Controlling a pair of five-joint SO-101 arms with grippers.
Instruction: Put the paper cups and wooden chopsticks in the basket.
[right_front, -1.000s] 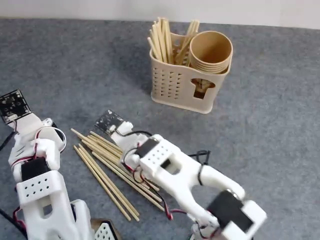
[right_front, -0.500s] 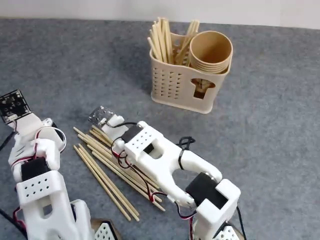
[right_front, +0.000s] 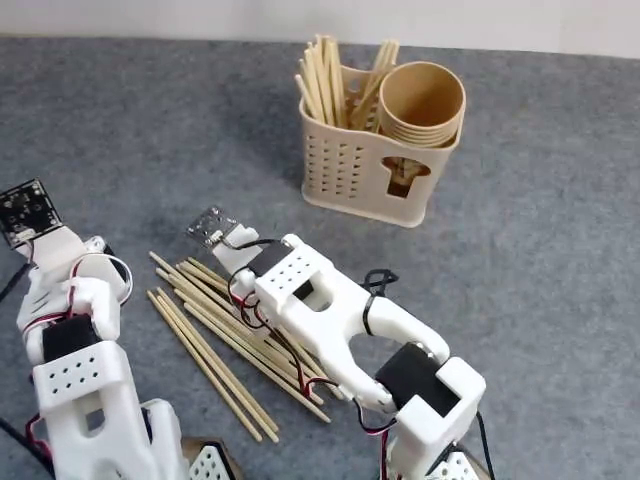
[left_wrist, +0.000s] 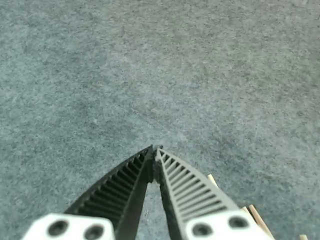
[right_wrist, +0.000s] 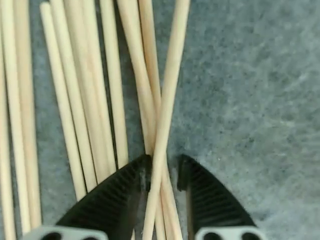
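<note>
Basket (right_front: 372, 178) stands upright on the grey surface (right_front: 540, 250), at about 1 o'clock from the middle of the high view. The stack of paper cups (right_front: 422, 100) sits nested in the basket's 3 o'clock side, mouths up. A bundle of wooden chopsticks (right_front: 322, 75) stands in its 9 o'clock side, and a few more poke up just behind the cups.

Loose chopsticks (right_front: 215, 350) lie flat on the surface at about 7 o'clock, well apart from the basket. They are roughly parallel, running from 10 o'clock to 4 o'clock.

Right arm (right_front: 330, 320) is stretched over the loose pile. In the right wrist view the right claw (right_wrist: 163, 162) is down at the pile and open only a crack. Its fingers (right_wrist: 120, 195) straddle one slanted chopstick (right_wrist: 170, 90) that crosses over another. A thin gap shows beside the stick, so there is no firm grip.

Left arm (right_front: 70, 340) sits at 8 o'clock, beside the pile. The left claw (left_wrist: 155, 150) is closed tip to tip with nothing in it, over bare surface. A few chopstick ends (left_wrist: 255, 215) are just beside it.
</note>
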